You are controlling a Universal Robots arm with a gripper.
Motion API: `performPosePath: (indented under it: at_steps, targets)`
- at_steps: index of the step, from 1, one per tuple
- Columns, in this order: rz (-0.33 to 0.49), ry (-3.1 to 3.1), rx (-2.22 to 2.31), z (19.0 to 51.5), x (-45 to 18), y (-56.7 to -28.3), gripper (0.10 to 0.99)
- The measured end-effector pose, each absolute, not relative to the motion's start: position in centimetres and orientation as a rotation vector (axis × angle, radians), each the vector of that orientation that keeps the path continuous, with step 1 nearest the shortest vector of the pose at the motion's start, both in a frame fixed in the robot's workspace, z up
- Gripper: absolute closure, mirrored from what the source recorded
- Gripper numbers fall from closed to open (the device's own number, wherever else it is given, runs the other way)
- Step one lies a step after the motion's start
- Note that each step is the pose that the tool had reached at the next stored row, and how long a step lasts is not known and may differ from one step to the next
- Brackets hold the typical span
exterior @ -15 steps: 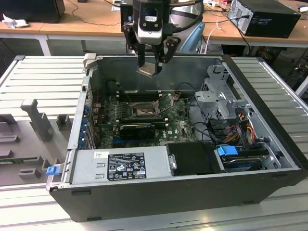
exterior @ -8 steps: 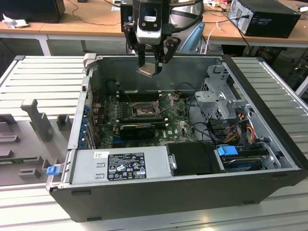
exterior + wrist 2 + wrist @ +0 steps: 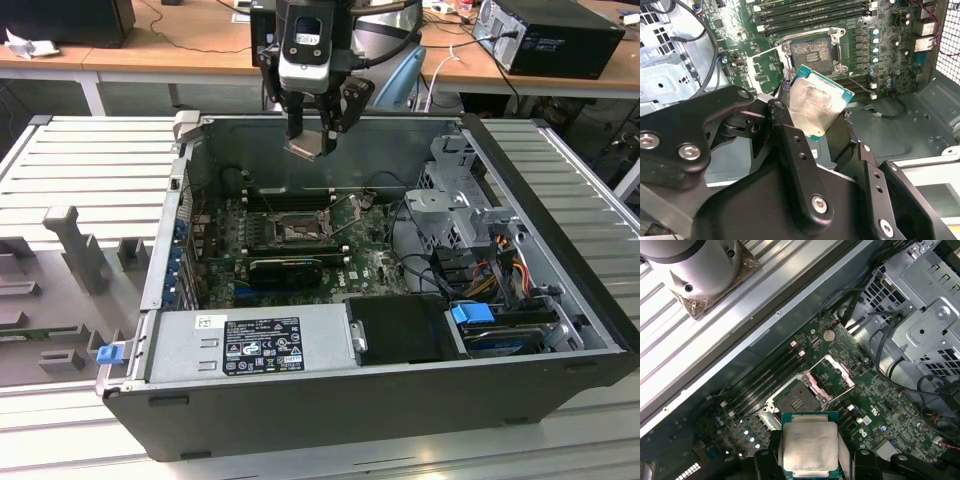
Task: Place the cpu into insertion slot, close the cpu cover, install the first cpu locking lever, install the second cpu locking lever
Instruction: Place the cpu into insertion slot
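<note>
1. The pincer (image 3: 315, 135) hangs over the open computer case (image 3: 560, 300), near the case's far wall in the exterior view and clear of the motherboard (image 3: 370, 265).
2. It is clamped on the cpu (image 3: 815, 102). Black fingers (image 3: 785, 130) press two opposite edges, and the chip sits tilted with its dull metal top towards the second wrist camera.
3. The insertion slot (image 3: 794, 399) lies bare on the board below, contact field uncovered and well apart from the chip.
4. The cpu cover (image 3: 834, 371) is swung open just beside the slot. It seems hinged along that side, though the hinge itself is hard to make out.
5. Long black memory slots (image 3: 767, 377) run alongside the slot.
6. The case rests on a ribbed metal worktop (image 3: 90, 160).
</note>
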State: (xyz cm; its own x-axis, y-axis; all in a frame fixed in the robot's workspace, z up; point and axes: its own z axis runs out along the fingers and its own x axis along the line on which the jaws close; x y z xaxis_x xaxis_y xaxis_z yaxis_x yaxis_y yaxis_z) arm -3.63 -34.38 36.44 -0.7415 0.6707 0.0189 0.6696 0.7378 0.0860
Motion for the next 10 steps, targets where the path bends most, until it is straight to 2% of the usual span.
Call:
performPosePath:
  at_steps: [10]
  targets:
    - [0.134, 2.838, 1.295, 36.27, -3.63, -34.38, 0.557]
